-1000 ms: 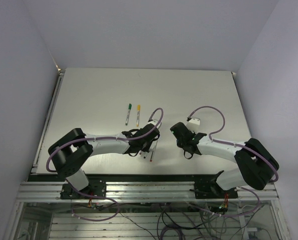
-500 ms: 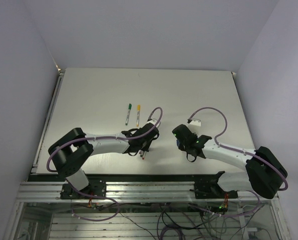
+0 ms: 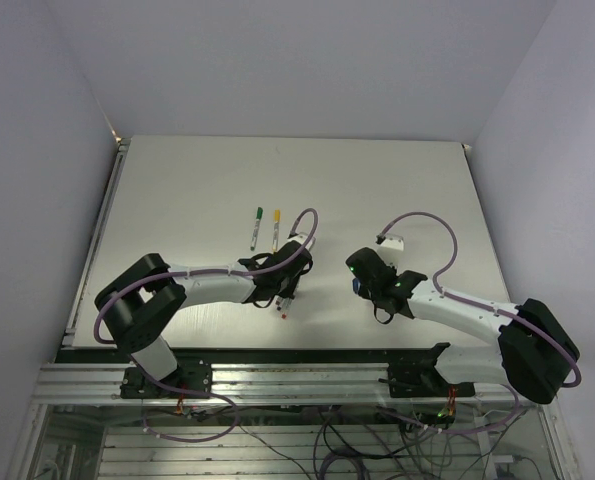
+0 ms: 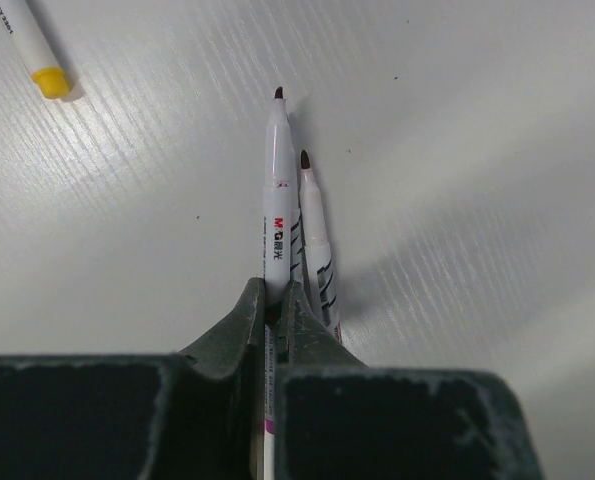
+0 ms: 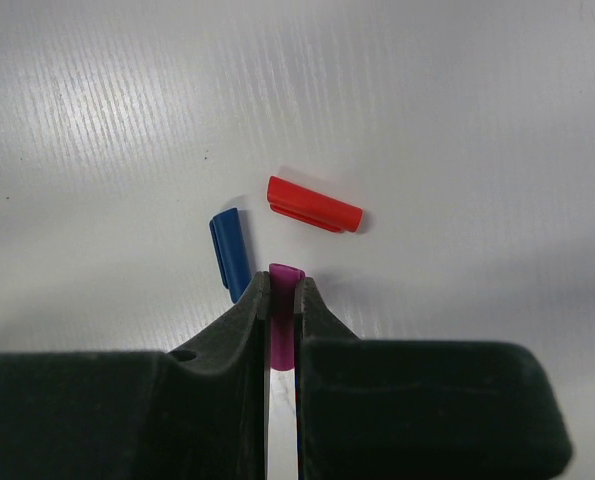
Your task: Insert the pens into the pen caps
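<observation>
The left gripper (image 4: 275,300) has its fingers pressed on a pen (image 4: 277,180), whose dark tip points away from the wrist. A second pen (image 4: 314,240) lies just beside it on the table (image 4: 457,150). The right gripper (image 5: 283,292) pinches the purple cap (image 5: 286,273). The blue cap (image 5: 231,255) and the red cap (image 5: 314,204) lie near it on the table.

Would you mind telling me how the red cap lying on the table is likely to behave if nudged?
The red cap looks small, hollow and plastic, so it is probably very light and would skid easily on the smooth table. Lying on its side, it might roll, though what looks like a clip along it may stop that. It seems rigid.
</observation>
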`<act>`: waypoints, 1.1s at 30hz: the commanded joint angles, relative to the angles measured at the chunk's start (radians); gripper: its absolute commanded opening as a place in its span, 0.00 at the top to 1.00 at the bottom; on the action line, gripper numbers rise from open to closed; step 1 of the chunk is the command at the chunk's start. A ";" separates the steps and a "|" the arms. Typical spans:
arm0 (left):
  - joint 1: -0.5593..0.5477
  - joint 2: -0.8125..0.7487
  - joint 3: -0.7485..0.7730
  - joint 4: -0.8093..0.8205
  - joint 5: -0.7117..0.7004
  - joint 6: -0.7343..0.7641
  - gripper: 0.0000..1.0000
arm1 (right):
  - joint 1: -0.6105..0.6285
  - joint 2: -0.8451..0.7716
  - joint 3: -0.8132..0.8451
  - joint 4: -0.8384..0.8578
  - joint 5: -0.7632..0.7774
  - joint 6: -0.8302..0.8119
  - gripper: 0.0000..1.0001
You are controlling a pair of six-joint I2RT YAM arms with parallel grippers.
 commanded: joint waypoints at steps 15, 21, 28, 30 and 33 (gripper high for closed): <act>0.009 -0.024 0.008 -0.011 -0.025 -0.006 0.93 | 0.006 -0.013 0.069 0.038 0.065 -0.061 1.00; 0.009 -0.040 0.002 -0.021 -0.069 -0.017 0.93 | 0.006 0.001 0.092 0.055 0.068 -0.083 1.00; 0.011 -0.064 -0.004 -0.027 -0.117 -0.021 0.93 | 0.007 0.019 0.102 0.070 0.058 -0.093 1.00; 0.011 -0.066 -0.005 -0.030 -0.124 -0.022 0.93 | 0.007 0.021 0.103 0.071 0.056 -0.094 1.00; 0.011 -0.067 -0.006 -0.027 -0.125 -0.024 0.93 | 0.008 0.018 0.104 0.072 0.058 -0.095 1.00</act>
